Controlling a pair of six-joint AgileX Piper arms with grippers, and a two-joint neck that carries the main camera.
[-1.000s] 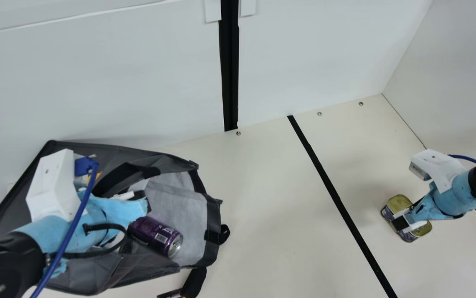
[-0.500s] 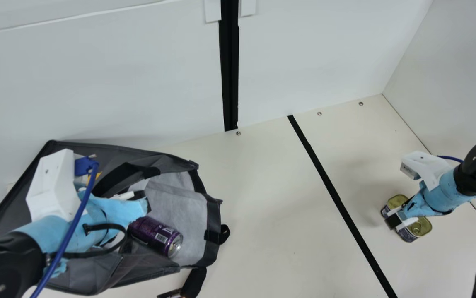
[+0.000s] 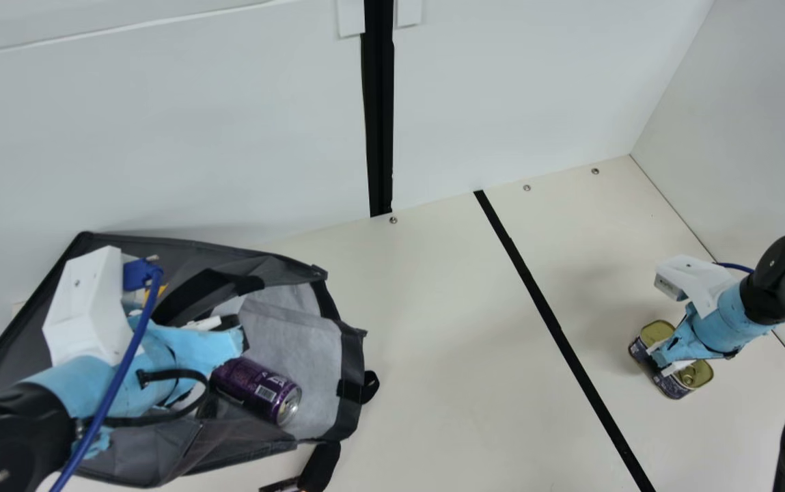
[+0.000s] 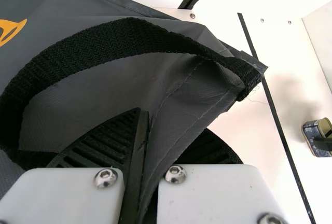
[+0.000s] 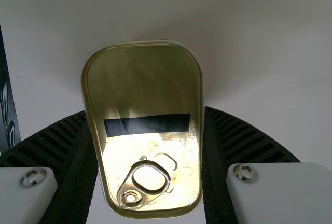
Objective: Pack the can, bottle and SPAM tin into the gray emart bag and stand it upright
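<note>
SPAM tin [image 5: 144, 94] stands lid up on the cream bench [image 3: 433, 355], over at the robot's right and well apart from the gray bag [image 3: 327, 352]. The right hand [image 5: 145, 111] pinches it across its narrow width, a ribbed finger against each long side. The left hand [image 4: 155, 146] nips a fold of the bag's dark cloth near a black strap [image 4: 140, 36].

The likeliest slip, I think, comes at the lift: the walls are smooth and rounded at the corners, so if the pads sit off the tin's middle, its weight could make it swing or slide down. Squeezing harder may not cure a poor hold. On the way in, a low path could catch the bag's rim, or knock the purple can [image 3: 257, 391], which lies on its side near the mouth and could roll out.

Should the left hand lose that thin fold, the mouth would probably sag and block the tin. Standing the bag up carries its own risk: loose contents may shift to one side and topple it.
</note>
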